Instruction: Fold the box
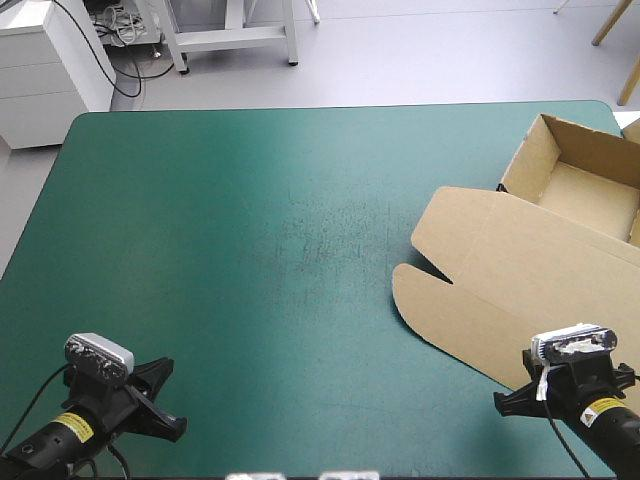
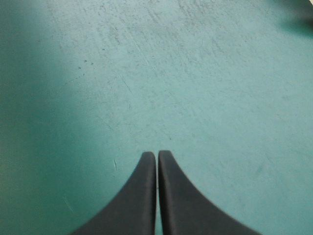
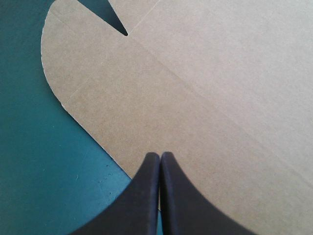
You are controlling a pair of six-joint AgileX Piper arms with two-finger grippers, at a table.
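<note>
Under everything, table (image 1: 230, 220): one, with a teal-green cover; we see faint scuffs near its middle.
Box (image 1: 520, 250): one brown sheet at the table's right side, partly folded.
Tray (image 1: 590, 195): one, the box's far part, open, walls raised.
Lid (image 1: 500, 310): one, lying flat on the near side, with one notch (image 3: 117, 24) cut into its left end.
Left gripper (image 2: 157, 154): one, fingers pressed together over bare cover, well apart from the box.
Right gripper (image 3: 160, 155): one, fingers together in a point, tips over the lid's near edge; we see nothing between them.
</note>
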